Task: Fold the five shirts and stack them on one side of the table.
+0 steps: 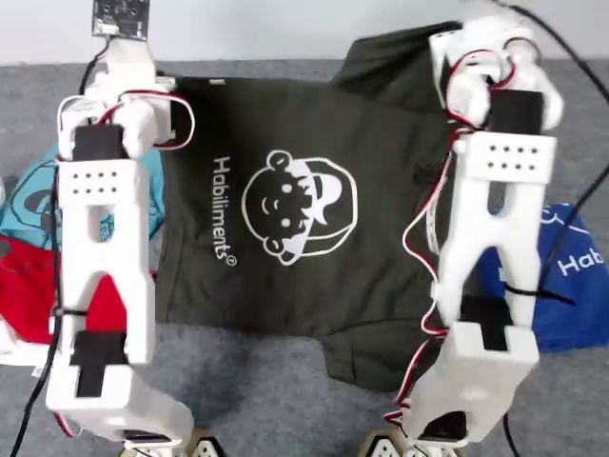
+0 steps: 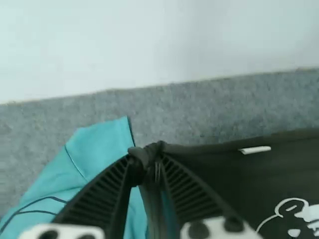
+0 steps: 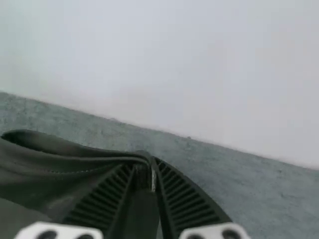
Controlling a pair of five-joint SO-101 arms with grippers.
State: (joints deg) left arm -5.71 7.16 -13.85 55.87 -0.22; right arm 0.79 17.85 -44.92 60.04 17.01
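Where left gripper pinches, dark shirt bunches.

A spread shirt lies on the tabletop between the left arm and the right arm, its far corners in their jaws. Beneath the left arm, a far left shirt lies behind a near left shirt; a right shirt lies beneath the right arm.

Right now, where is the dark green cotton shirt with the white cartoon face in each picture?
High view: the dark green shirt lies spread across the middle of the grey felt table, between the arms.
Left wrist view: a corner of the shirt is bunched in the left gripper, next to a teal shirt.
Right wrist view: its edge is pinched in the right gripper.
Shared landmark: the grey felt table.
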